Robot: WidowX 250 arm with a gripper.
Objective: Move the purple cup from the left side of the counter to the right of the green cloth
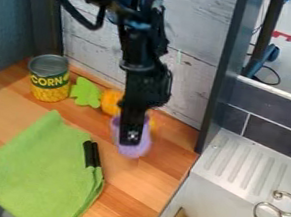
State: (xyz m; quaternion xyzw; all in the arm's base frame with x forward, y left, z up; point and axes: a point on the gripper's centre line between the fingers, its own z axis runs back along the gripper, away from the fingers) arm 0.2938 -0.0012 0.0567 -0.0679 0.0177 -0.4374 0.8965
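Hand (129,141) at purple object (138,150), can't tell whether gripping; green cloth (35,171), yellow-labelled can (49,78) nearby.

Light purple thing (133,151), rounded at lower end, sat at gripper (129,142), partly hidden by it, near green cloth (36,166) on worktop (127,189).

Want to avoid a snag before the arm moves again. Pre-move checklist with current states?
1. Gripper lined up with the purple item: ok, in front of it as seen here.
2. Purple item securely held: cannot tell, gripper covers part of it.
3. Orange item fully visible: not ok, arm partly hides it.
4. Corn can upright: ok.
5. Green cloth apart from the purple item: ok, wood shows between.
6. Black pieces off the cloth: not ok, at its right edge, overlapping it.
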